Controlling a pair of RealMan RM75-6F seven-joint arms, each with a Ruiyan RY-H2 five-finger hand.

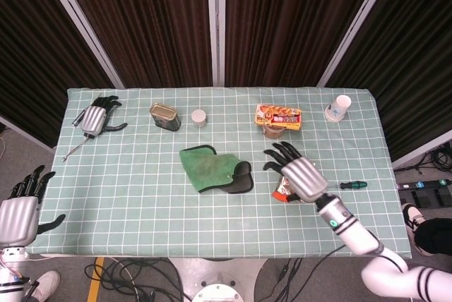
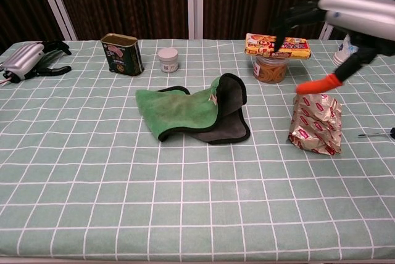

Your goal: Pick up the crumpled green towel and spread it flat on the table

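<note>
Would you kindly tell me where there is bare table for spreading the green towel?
The near strip in front of the green towel is bare, as is the left stretch below the tin. Right of it, the foil packet and right hand crowd things.

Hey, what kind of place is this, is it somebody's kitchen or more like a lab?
Most likely a robot test lab, not a kitchen: a table under a checked cloth, dark curtains behind, cables on the floor, and a spare robot hand lying among odd groceries.

From my feed: green towel (image 1: pixel 209 166) with dark grey backing, pale green white-grid tablecloth (image 1: pixel 141 196), silver right hand (image 1: pixel 301 175) with black fingers (image 1: pixel 281 151), orange-tipped thumb (image 2: pixel 316 84).
</note>
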